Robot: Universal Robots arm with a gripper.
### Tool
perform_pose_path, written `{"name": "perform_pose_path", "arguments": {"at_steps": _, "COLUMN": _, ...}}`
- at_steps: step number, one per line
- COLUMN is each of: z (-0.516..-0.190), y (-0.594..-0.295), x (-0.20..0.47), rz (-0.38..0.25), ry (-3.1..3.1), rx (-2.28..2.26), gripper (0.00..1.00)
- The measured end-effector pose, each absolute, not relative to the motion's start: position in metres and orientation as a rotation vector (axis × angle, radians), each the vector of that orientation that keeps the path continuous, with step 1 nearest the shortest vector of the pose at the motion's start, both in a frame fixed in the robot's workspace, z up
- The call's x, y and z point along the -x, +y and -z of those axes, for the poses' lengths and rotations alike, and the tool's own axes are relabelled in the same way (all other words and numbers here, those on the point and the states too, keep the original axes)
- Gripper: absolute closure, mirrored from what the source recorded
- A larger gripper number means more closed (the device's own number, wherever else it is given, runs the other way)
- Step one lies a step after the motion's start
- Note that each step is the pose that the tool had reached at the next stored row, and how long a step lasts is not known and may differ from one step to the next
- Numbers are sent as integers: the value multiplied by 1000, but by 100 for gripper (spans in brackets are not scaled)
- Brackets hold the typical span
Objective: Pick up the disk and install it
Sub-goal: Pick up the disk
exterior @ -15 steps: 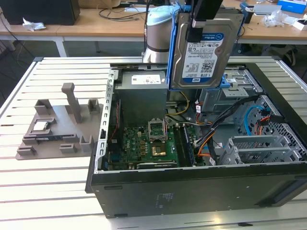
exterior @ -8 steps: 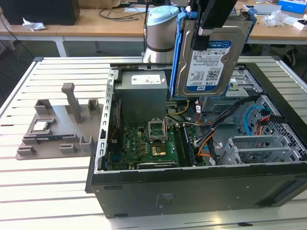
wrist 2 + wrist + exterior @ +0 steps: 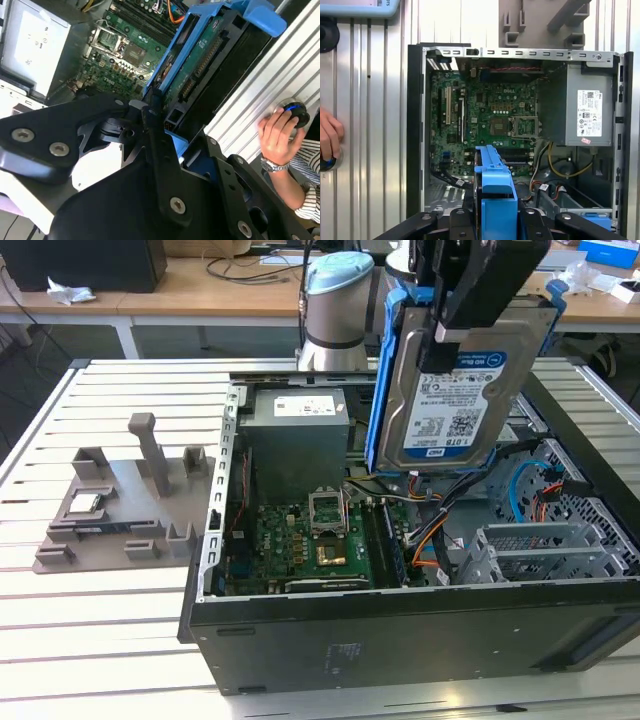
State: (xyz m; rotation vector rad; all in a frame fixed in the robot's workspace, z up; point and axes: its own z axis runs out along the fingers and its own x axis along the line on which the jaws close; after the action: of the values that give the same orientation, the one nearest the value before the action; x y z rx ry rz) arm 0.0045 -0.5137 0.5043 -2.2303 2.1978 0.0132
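**Exterior view.**
- Disk: silver hard drive in blue rails, with its white-and-blue label facing the camera. It hung upright in the air above the open computer case and touched nothing below.
- End effector: black, clamped on the disk's upper edge.
- Case: lay on its side on the slatted worktop, towards the exterior view's right. It held a grey power supply, a green motherboard and a silver drive cage.
- Grey fixture: on the worktop just beside the case, towards the exterior view's left edge.

**Second wrist view.**
- Disk: its underside showed, a green circuit board between blue rails. It was gripped by the end effector over the motherboard.
- Person's hand: rested on a black-and-blue knob on the worktop outside the case.

**First wrist view.**
- Disk: seen edge-on with a blue rail facing the camera, between the black fingers.
- Beyond the disk: the motherboard and the power supply inside the case.
- Hand: on the worktop, outside the case wall.
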Motion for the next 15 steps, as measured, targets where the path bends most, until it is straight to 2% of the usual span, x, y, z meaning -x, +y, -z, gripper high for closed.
{"name": "perform_pose_path", "arguments": {"at_steps": 8, "z": -503, "y": -542, "x": -10, "rz": -13, "ry": 2198, "rx": 2230, "gripper": 63}}
{"name": "perform_pose_path", "arguments": {"at_steps": 15, "z": -502, "y": -549, "x": -21, "rz": -13, "ry": 2199, "rx": 2229, "gripper": 63}}
